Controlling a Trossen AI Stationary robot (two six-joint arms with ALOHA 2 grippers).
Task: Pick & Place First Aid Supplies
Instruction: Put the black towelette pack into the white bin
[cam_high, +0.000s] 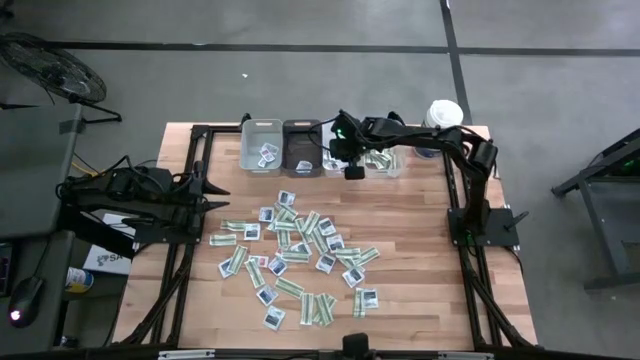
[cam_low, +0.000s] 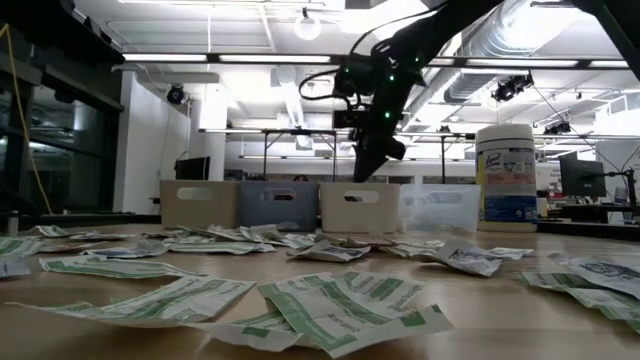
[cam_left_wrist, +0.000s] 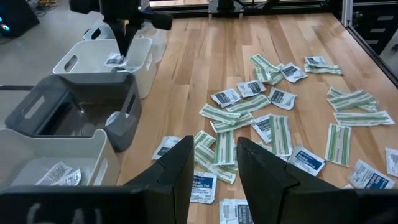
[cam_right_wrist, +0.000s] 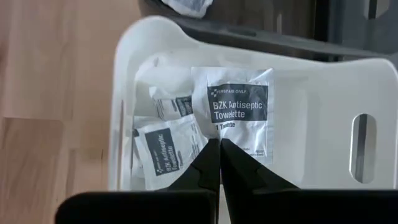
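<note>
Hovering above white bin (cam_right_wrist: 298, 93): right end effector (cam_right_wrist: 219, 146), fingers pressed together on edge of one towelette packet (cam_right_wrist: 239, 112) hanging over bin interior. Noted printed text "BZK Antiseptic Towelette" on that packet. Counted at least two similar packets (cam_right_wrist: 163, 146) lying inside same bin. Located bin third in row of four at far edge of tabletop (cam_high: 420, 215); dark grey bin (cam_high: 301, 146) beside it, clear bin (cam_low: 440, 208) on other side, canister (cam_low: 506, 177) past clear bin. Found left end effector (cam_left_wrist: 211, 165) parked at left side of tabletop, fingers somewhat apart, nothing between them. Observed remaining packets (cam_high: 300, 255), green-striped and white-and-blue, scattered loosely over middle of tabletop, several overlapping. Saw a few white packets in bin nearest left arm (cam_high: 262, 147).
</note>
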